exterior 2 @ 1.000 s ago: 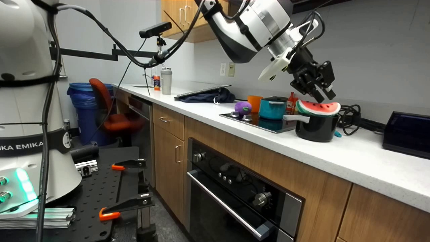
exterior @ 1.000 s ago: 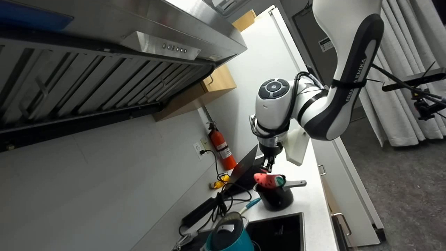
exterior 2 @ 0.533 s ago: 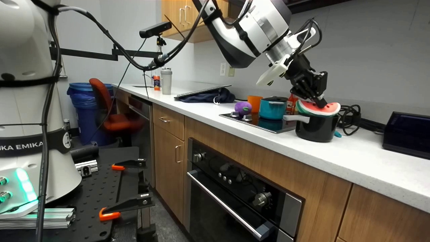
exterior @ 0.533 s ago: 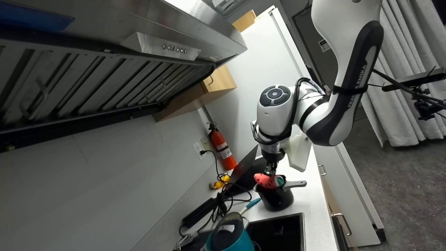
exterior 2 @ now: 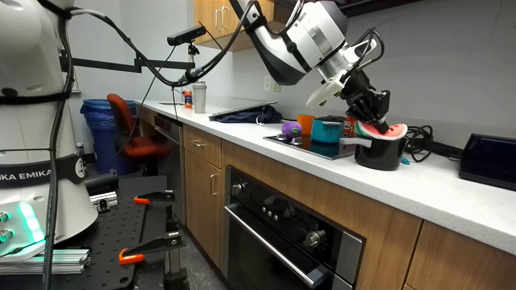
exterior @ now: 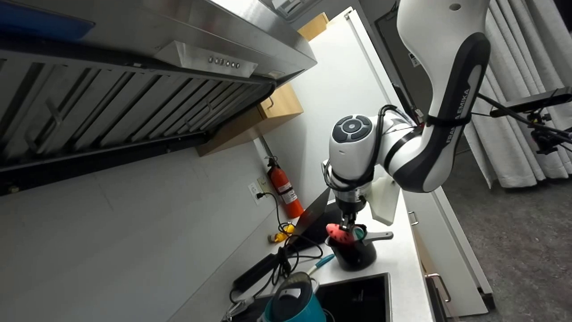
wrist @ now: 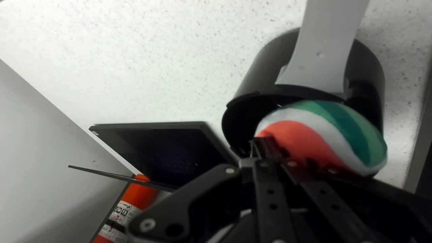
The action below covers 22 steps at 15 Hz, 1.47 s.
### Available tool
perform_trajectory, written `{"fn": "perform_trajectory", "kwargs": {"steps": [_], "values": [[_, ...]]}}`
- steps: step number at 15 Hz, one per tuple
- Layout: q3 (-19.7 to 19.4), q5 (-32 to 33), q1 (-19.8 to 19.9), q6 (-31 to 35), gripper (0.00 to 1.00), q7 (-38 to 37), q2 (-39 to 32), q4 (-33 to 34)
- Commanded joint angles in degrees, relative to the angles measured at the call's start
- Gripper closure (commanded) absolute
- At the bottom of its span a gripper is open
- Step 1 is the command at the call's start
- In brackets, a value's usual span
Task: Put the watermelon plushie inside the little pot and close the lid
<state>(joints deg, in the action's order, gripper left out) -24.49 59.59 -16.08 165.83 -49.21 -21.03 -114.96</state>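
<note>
step seemed seating the watermelon plushie [wrist: 325, 133], jutting from little pot [exterior 2: 381, 155] | gripper [exterior 2: 382, 127] looked narrow, touching plushie | next likely called for pressing deeper

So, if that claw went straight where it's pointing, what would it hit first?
The watermelon plushie: the gripper seems to be touching it, though depth is unclear. The little pot stands beneath.

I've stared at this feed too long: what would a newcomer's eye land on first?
The watermelon plushie likely grabs attention first, poking up from the black pot, with the gripper against its red face. Next come the teal pot on the stovetop and the red fire extinguisher by the wall.
</note>
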Motion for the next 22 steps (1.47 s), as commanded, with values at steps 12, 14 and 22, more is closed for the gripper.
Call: {"fn": "perform_trajectory", "kwargs": {"steps": [12, 14, 22], "values": [[4.83, -6.68, 2.98, 0.59, 1.0, 4.94, -6.88, 1.2], [5.13, -7.26, 3.09, 0.27, 1.0, 5.98, -6.68, 1.77], [4.27, -5.73, 1.42, -1.46, 1.0, 6.14, -3.82, 2.72]]}}
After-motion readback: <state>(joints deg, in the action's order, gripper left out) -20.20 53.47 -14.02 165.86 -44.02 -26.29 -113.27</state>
